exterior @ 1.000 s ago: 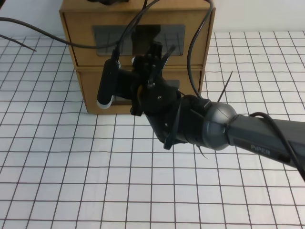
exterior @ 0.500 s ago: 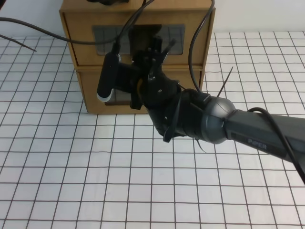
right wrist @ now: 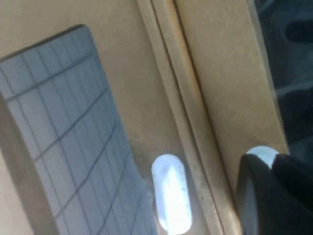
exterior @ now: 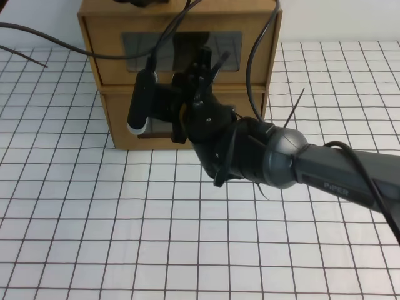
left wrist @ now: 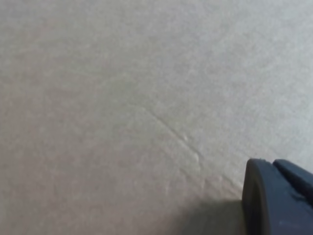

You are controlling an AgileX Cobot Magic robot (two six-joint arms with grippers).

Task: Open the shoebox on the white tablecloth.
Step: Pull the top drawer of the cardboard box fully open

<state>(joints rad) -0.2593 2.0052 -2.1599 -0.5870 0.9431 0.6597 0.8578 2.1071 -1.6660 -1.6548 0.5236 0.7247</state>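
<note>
"PIPER" lettering on right arm point(exterior: 340, 186), brown shoebox point(exterior: 100, 37), white tablecloth point(exterior: 94, 225)

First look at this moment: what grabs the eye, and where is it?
The black right arm dominates the high view, reaching in from the right so its wrist hides much of the shoebox's front. The brown shoebox stands at the back of the white tablecloth, two window-fronted drawers stacked. In the right wrist view, a white oval pull tab sits close beside a window reflecting the grid.
</note>
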